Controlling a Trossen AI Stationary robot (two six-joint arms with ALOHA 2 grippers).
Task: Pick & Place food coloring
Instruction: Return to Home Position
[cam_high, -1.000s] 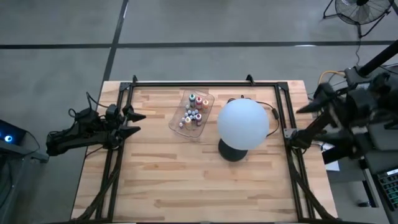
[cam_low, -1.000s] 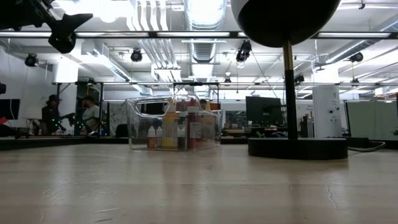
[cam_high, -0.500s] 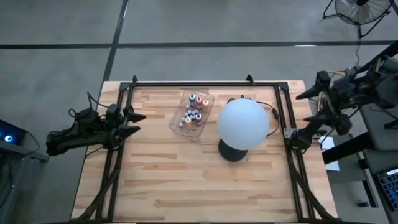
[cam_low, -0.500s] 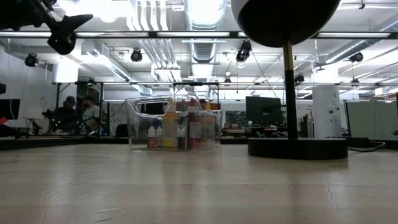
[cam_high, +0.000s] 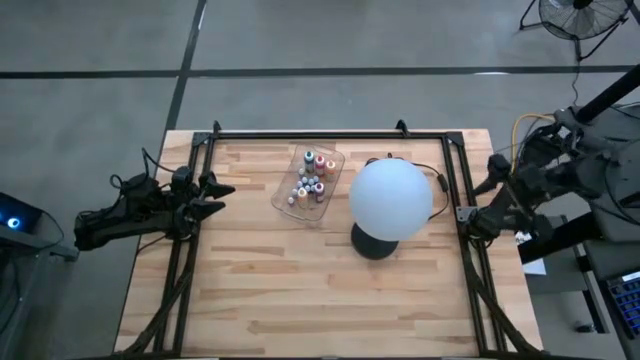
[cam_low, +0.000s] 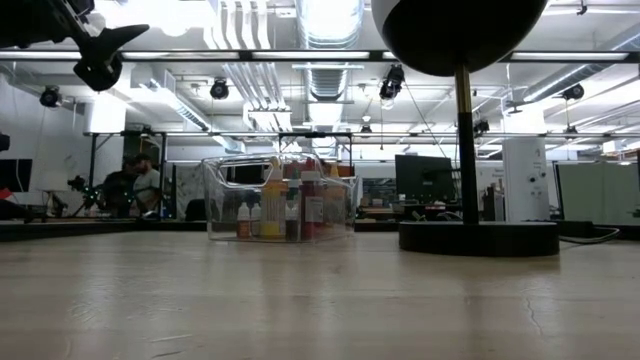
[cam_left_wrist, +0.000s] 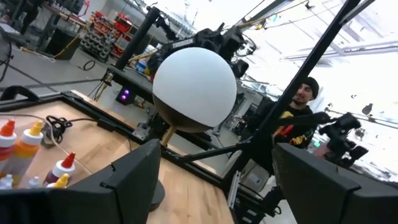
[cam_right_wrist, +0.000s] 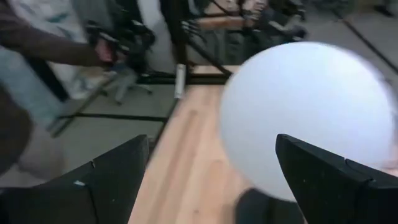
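Note:
The food coloring (cam_high: 309, 178) is a cluster of tiny bottles, red, green, yellow and white-capped, standing in a clear plastic tray (cam_high: 288, 203) at the table's far middle. The low view shows the bottles (cam_low: 285, 205) upright inside the tray's clear wall (cam_low: 222, 200). A few of them (cam_left_wrist: 18, 149) show at the edge of the left wrist view. My left gripper (cam_high: 225, 197) (cam_low: 115, 50) (cam_left_wrist: 214, 186) hovers open above the table's left edge, pointing at the tray. My right gripper (cam_high: 482, 200) (cam_right_wrist: 211, 180) is open at the right edge, facing the globe.
A big white globe lamp (cam_high: 391, 200) (cam_right_wrist: 311, 118) (cam_left_wrist: 194, 87) on a black base (cam_low: 478, 238) stands just right of the tray, its cord (cam_high: 438, 180) trailing toward the far right. A black frame (cam_high: 330, 133) rims the table. People (cam_low: 135, 185) stand in the room behind.
My right arm has shifted about beyond the table's right edge, swinging toward the far side and back, with its gripper still near that edge. The left arm, the tray and the bottles have kept still. A person in the room behind has walked across.

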